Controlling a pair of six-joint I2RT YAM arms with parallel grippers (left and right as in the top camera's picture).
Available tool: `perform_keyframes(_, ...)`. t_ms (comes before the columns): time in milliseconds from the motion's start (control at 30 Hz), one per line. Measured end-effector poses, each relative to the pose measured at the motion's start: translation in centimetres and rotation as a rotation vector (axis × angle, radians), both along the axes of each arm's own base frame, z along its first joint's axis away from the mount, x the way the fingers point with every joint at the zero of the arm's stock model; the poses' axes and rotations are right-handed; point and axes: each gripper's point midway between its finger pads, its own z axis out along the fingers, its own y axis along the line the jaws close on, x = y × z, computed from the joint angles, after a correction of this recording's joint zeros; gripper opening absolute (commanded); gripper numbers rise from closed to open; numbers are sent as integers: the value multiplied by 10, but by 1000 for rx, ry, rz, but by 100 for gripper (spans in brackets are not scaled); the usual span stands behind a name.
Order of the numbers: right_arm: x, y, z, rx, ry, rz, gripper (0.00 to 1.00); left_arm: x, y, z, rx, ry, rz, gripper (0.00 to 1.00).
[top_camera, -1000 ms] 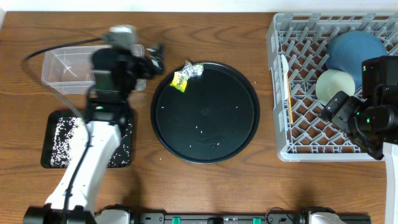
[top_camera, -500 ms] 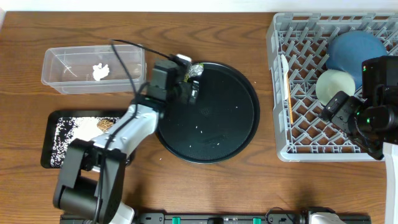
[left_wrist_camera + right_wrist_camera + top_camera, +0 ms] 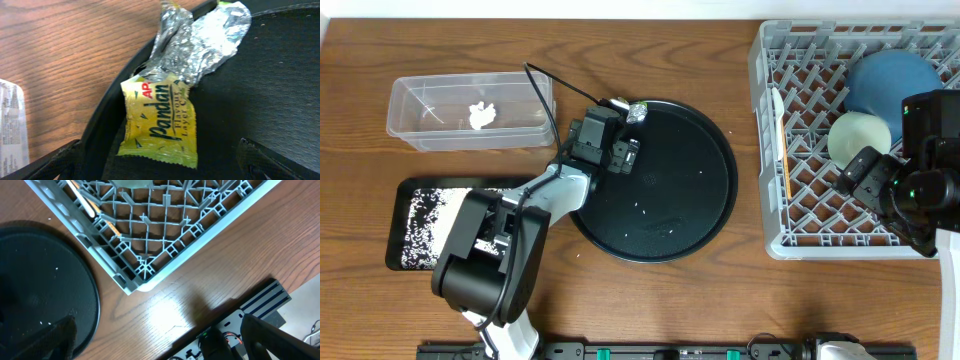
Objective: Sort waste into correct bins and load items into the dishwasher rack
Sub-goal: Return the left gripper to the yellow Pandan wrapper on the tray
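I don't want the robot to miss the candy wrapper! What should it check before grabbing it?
1. Left fingers open: ok.
2. Yellow wrapper lined up between them, in plain sight: ok.
3. Wrapper flat on the round black tray: not ok, one corner rides on the raised rim.
4. Silver foil apart from the wrapper: not ok, they touch. Whether they are stuck together: cannot tell.
5. Clear tub has room: ok.
6. Right fingers far away, by the rack: ok.
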Motion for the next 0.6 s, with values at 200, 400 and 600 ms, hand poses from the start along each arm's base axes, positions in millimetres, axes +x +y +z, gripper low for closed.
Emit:
perform_keyframes(200, 0, 0, 0, 0, 0, 0, 99, 4, 1, 4, 5, -25, 9, 98)
perform_keyframes(400, 0, 0, 0, 0, 0, 0, 99, 3, -5, 2, -20, -13, -16, 98)
perform_keyframes(600, 0, 0, 0, 0, 0, 0, 99, -2, -7, -16, -33, 33, -18, 98)
